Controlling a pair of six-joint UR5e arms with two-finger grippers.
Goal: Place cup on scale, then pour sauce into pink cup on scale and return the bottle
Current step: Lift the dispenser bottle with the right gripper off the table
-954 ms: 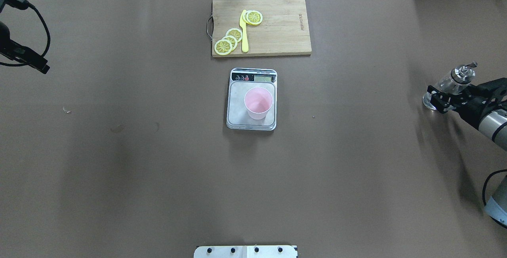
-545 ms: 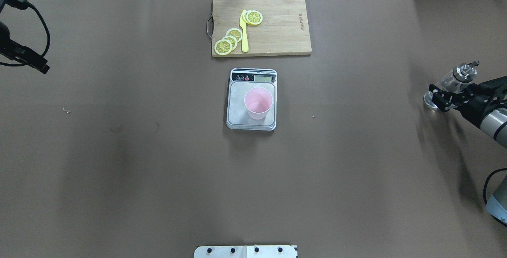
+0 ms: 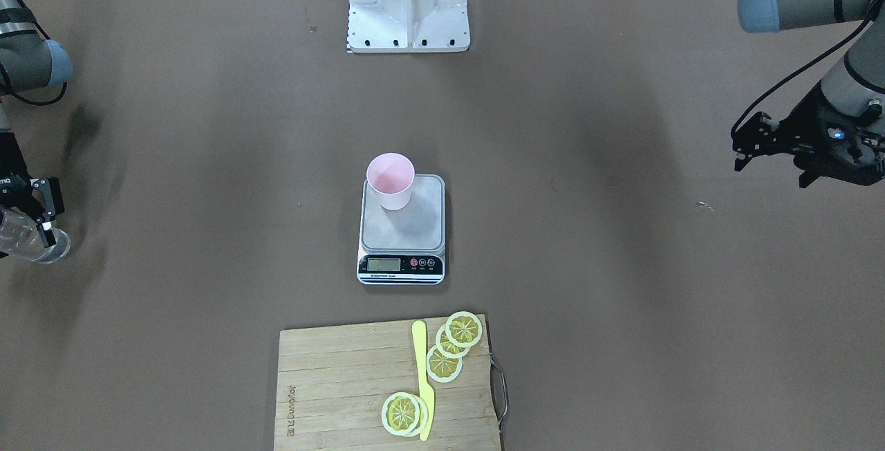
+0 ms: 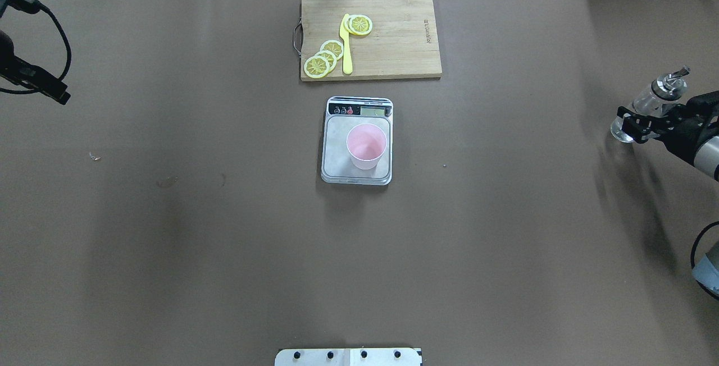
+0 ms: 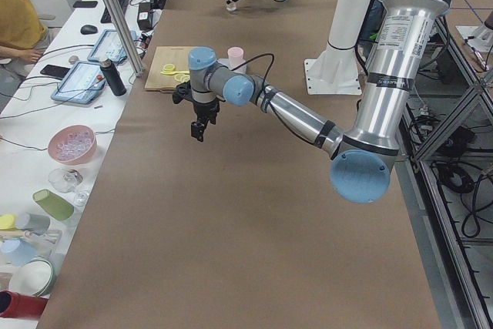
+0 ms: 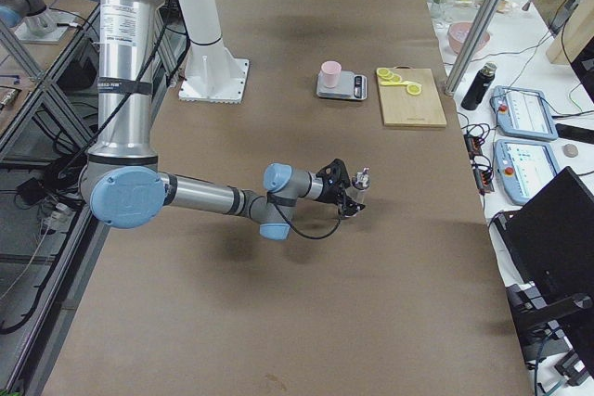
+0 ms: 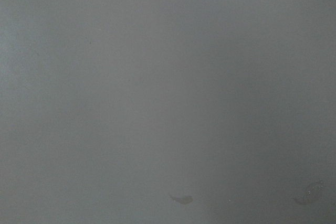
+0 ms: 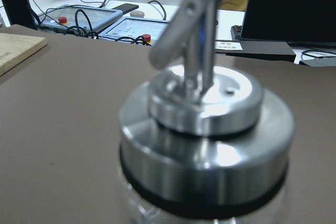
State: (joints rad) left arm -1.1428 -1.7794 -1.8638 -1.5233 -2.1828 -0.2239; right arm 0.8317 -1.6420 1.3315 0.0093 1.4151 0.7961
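Observation:
The pale pink cup (image 4: 366,144) stands upright on the grey platform of the scale (image 4: 336,130), also seen from the front as cup (image 3: 390,181) on scale (image 3: 415,233). At the table's far right, my right gripper (image 4: 628,126) is shut on the lower body of the clear bottle (image 4: 651,101), which tilts with its silver spout (image 8: 197,35) uppermost. Whether its base touches the table I cannot tell. The sauce is not discernible through the glass. My left gripper (image 3: 741,146) hangs open and empty over the far left of the table.
A wooden cutting board (image 4: 393,51) with lemon slices (image 4: 323,58) and a yellow knife (image 4: 346,46) lies behind the scale. The robot's base plate (image 3: 409,1) is at the near edge. Tablets and bowls sit on the side bench (image 5: 77,82).
My right gripper has carried the bottle a little further right and away from the robot, toward the table's edge. The cup, scale and left arm have stayed put.

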